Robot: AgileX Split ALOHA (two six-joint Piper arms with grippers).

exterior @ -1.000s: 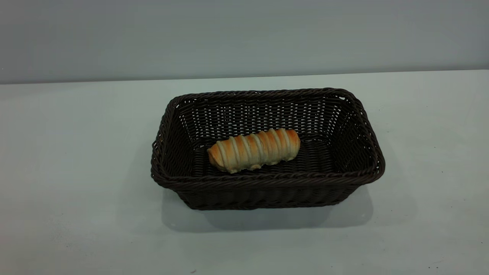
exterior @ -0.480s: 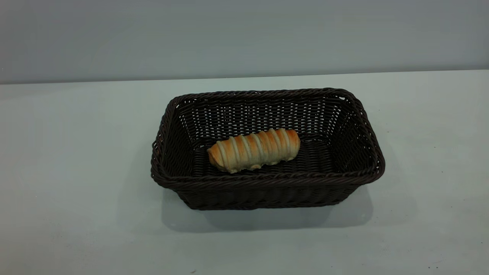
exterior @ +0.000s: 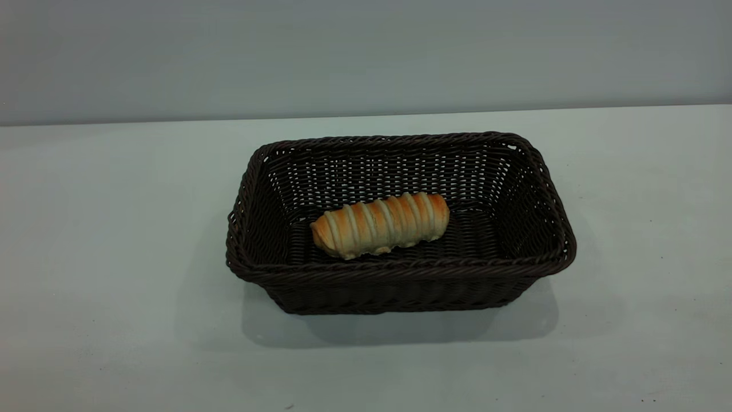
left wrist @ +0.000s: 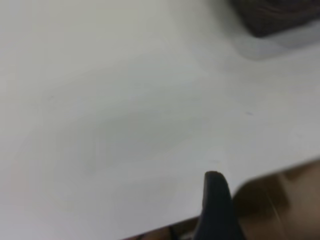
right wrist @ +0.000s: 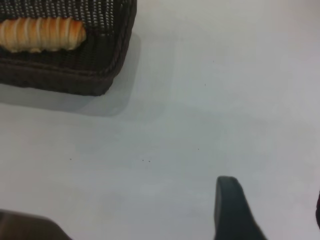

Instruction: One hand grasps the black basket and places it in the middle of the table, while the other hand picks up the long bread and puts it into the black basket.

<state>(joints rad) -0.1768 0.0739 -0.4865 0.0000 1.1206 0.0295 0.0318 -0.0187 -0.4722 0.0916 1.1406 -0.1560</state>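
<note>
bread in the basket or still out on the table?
In. The long bread lies on the woven floor of the black basket, enclosed by its rim on all sides; the right wrist view shows the same.

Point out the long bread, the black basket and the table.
long bread [exterior: 380, 225]: exterior view, middle of the roll.
black basket [exterior: 400, 268]: exterior view, near rim.
table [exterior: 114, 229]: exterior view, bare top left of the basket.

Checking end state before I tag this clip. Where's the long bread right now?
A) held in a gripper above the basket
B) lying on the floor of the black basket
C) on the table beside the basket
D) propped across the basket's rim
B: the long bread lies flat on the woven floor inside the black basket, with no gripper near it in the exterior view.
</note>
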